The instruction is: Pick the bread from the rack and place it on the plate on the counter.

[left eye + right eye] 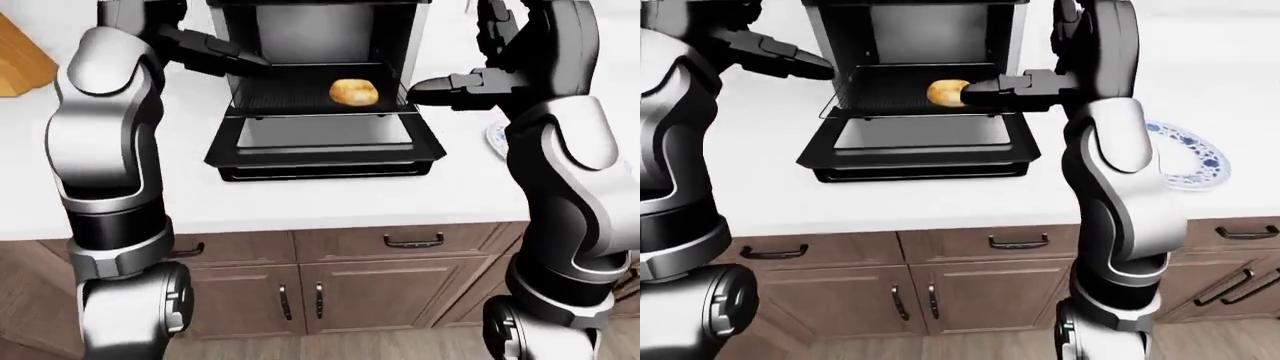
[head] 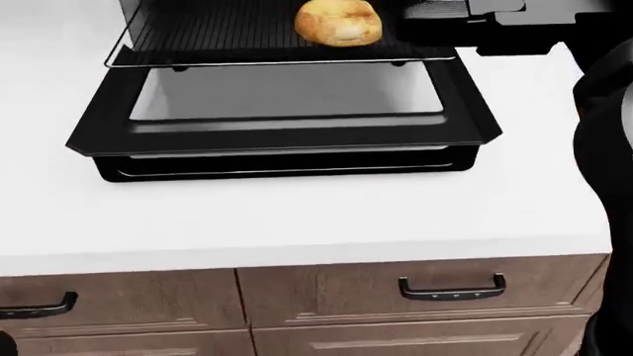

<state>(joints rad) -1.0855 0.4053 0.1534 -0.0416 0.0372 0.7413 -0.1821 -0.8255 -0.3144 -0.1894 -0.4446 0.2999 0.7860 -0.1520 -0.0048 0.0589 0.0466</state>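
Note:
A golden bread roll (image 1: 354,92) lies on the pulled-out wire rack (image 1: 285,94) of a black toaster oven (image 1: 320,30), right of the rack's middle. My right hand (image 1: 428,91) is open, level with the rack just right of the bread, fingers pointing left at it; the right-eye view shows its fingertips (image 1: 975,94) at the bread's right side. My left hand (image 1: 245,60) is open over the rack's left top corner. A blue-and-white plate (image 1: 1188,156) lies on the white counter right of the oven, partly hidden by my right arm.
The oven door (image 1: 320,139) lies open and flat on the counter (image 1: 330,199) below the rack. A wooden board (image 1: 20,60) stands at the far left. Brown drawers and cupboards (image 1: 350,277) run under the counter edge.

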